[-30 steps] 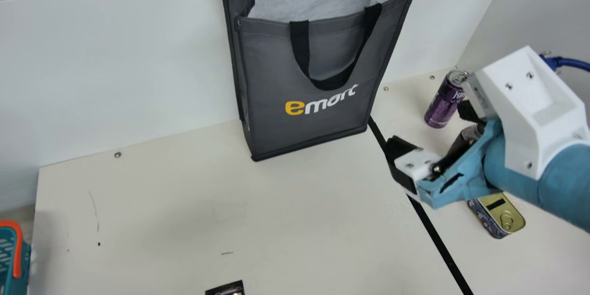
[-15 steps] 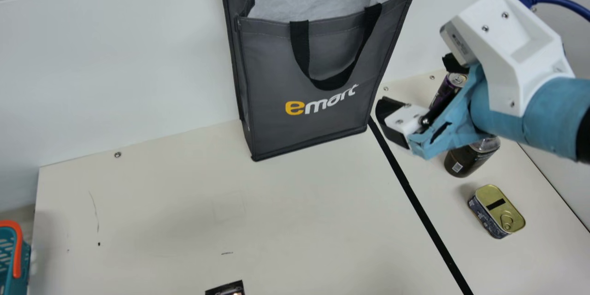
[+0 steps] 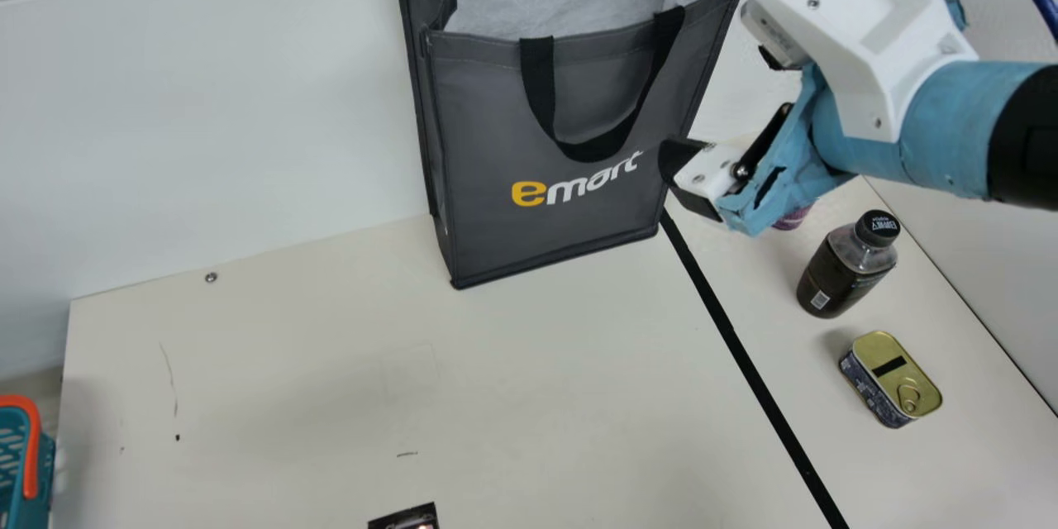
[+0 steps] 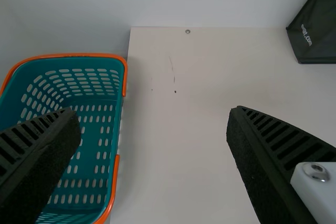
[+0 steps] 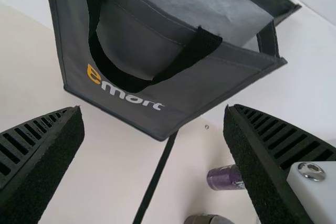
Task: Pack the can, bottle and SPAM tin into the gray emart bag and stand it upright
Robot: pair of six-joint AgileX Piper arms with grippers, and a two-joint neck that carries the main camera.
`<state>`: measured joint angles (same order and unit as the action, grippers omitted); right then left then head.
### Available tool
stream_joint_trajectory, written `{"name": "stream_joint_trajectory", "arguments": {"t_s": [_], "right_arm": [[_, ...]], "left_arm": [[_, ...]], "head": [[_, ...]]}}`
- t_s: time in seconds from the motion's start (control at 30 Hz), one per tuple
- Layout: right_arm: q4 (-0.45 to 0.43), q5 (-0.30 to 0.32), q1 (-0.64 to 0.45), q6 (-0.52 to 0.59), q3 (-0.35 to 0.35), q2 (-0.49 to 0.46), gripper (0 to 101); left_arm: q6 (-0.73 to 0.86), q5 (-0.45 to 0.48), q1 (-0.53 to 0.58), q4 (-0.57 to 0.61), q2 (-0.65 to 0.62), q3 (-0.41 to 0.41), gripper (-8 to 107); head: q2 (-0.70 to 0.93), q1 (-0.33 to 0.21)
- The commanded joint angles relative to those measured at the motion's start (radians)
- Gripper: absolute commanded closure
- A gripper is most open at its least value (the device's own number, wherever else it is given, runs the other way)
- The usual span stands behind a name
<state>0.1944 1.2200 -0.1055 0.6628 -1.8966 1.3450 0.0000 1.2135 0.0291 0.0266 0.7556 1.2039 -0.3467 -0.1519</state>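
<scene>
"Standing upright, the gray emart bag (image 3: 488, 124)?"

"Yes, that part looks done. Can (image 5: 224, 178), bottle (image 3: 833, 278) and SPAM tin (image 3: 897, 380) sit outside on the table (image 3: 331, 364), all left to pack."

"The right pincer (image 5: 153, 110)?"

"Apart, empty, near the bag; left pincer (image 4: 152, 110) likewise spread, empty."

The emart bag (image 3: 570, 244) is gray with yellow-and-white lettering (image 3: 529, 193) and black handles (image 3: 591, 150). Purple can (image 5: 226, 178); dark bottle (image 3: 835, 277), black-capped; gold-lidded SPAM tin (image 3: 894, 376); teal, orange-rimmed basket (image 4: 79, 55); cream tabletop (image 3: 331, 364), black stripe (image 3: 765, 393).
</scene>
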Motion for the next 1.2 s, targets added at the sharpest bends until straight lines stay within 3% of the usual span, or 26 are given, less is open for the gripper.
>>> {"name": "stream_joint_trajectory", "arguments": {"t_s": [0.0, 0.57, 1.17], "right_arm": [[0.001, 0.000, 0.003, 0.030, -0.009, 0.009, 6], [0.043, 0.000, 0.021, 0.211, -0.120, 0.106, 6], [0.171, 0.000, 0.017, 0.391, -0.215, 0.227, 6]], "left_arm": [[0.000, 0.000, 0.000, 0.000, 0.000, 0.000, 9], [0.000, 0.000, 0.000, 0.000, 0.000, 0.000, 9], [0.000, 0.000, 0.000, 0.000, 0.000, 0.000, 9]], "head": [[-0.002, -0.023], [-0.002, -0.023], [-0.002, -0.023]]}}
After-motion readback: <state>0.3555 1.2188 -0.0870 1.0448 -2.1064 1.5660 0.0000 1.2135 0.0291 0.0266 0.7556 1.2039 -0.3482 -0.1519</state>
